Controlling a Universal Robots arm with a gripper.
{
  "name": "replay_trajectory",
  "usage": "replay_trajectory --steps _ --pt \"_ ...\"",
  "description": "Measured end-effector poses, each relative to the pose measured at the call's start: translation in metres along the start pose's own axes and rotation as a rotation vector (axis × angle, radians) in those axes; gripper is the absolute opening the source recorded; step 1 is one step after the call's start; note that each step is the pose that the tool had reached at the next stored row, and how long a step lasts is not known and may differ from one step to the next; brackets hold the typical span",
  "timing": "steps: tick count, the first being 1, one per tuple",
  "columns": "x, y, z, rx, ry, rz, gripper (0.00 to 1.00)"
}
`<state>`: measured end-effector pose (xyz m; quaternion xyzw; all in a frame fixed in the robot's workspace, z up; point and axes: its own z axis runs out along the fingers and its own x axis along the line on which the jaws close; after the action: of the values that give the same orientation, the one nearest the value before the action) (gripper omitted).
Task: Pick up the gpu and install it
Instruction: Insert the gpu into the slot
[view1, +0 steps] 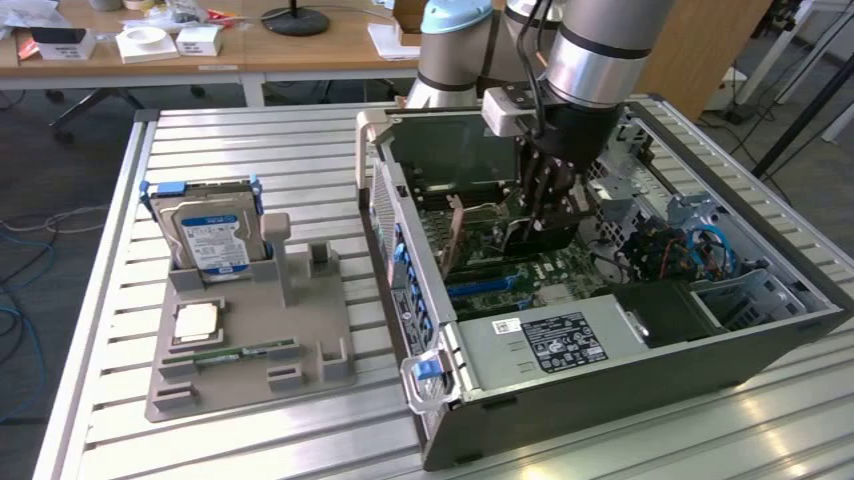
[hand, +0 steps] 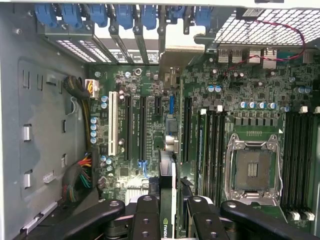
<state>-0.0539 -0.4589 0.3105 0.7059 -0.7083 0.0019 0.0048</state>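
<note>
Left in the exterior view a hard drive (view1: 211, 240) stands in the grey tray (view1: 247, 375); right of it the gripper (view1: 547, 218) reaches into the open computer case (view1: 641, 385). Its fingers (hand: 147, 216) clamp the gpu (hand: 168, 175), held edge-on between them above the motherboard (hand: 150, 90).

The gpu (hand: 166, 220) is black with a green logo, the motherboard (hand: 235, 95) green, the slot clips (hand: 123, 15) blue.
</note>
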Motion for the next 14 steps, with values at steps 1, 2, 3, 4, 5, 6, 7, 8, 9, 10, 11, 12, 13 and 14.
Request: replay_trajectory --steps 1,2,3,4,5,6,7,8,9,10,11,12,13,14 --pt "0.0 0.0003 0.0003 0.0 0.0001 0.0 0.26" --pt "0.0 0.0003 0.0008 0.0 0.0001 0.0 0.26" --pt "0.0 0.0003 0.0021 0.0 -0.0001 0.0 0.26" --pt "0.0 0.0003 0.0039 0.0 -0.0001 0.0 0.26" --pt "0.0 0.0005 0.0056 0.0 0.0001 0.0 0.26" --pt "0.0 0.0005 0.0074 0.0 0.0 0.0 0.26" --pt "0.0 0.0006 0.0093 0.0 0.0001 0.0 0.26" --pt "0.0 0.0007 0.0108 0.0 0.0001 0.0 0.26" --pt "0.0 0.0007 0.0111 -0.0001 0.0002 0.0 0.26" --pt "0.0 0.0007 0.0111 -0.0001 0.0003 0.0 0.26" --pt "0.0 0.0007 0.0111 -0.0001 0.0004 0.0 0.26" --pt "0.0 0.0008 0.0114 0.0 0.0001 0.0 0.26" --pt "0.0 0.0014 0.0119 0.0 -0.0001 0.0 0.26" --pt "-0.001 0.0022 0.0125 0.0001 -0.0001 0.0 0.26"
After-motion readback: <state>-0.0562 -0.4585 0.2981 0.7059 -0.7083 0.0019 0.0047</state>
